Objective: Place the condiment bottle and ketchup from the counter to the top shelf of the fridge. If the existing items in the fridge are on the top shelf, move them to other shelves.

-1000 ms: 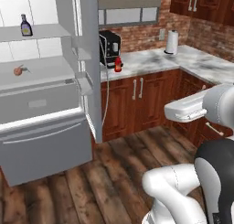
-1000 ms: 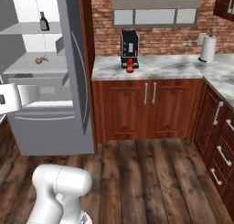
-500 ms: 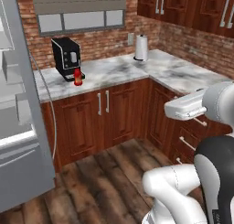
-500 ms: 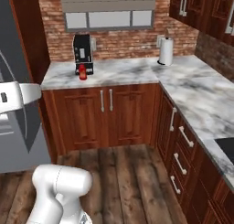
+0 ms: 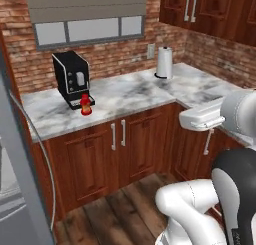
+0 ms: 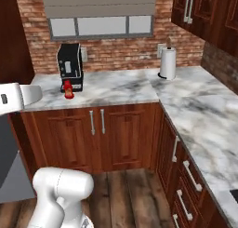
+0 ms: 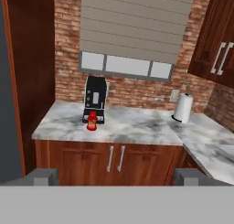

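My pincer (image 7: 116,176) stood wide open and held nothing; its 2 finger tips (image 7: 42,176) rose far apart at the bottom of the hand view, with only the cabinets and the counter seen beyond them. The pincer was well apart from the counter and touched no thing.

The ketchup (image 5: 86,104) stood upright on the counter (image 5: 125,96), just in front of the black coffee machine (image 5: 73,79) and touching or almost touching its base; I could not tell which. In the right base view the same small red bottle (image 6: 68,89) was at the left part of the marble worktop (image 6: 121,87), before the machine (image 6: 69,67). In the hand view the ketchup (image 7: 92,120) was also before the coffee machine (image 7: 96,98), near the left end of the counter (image 7: 137,127).

A white paper towel roll (image 5: 164,62) stood upright at the corner of the counter, well apart from the ketchup, against the brick wall (image 5: 115,51). Under the counter were reddish-brown cabinets (image 5: 120,149) with pale handles. A window with a grey blind (image 7: 137,26) was above the coffee machine.

At the left edge of the left base view a grey panel of the fridge (image 5: 20,189) was visible, but its shelves I could not see from here.
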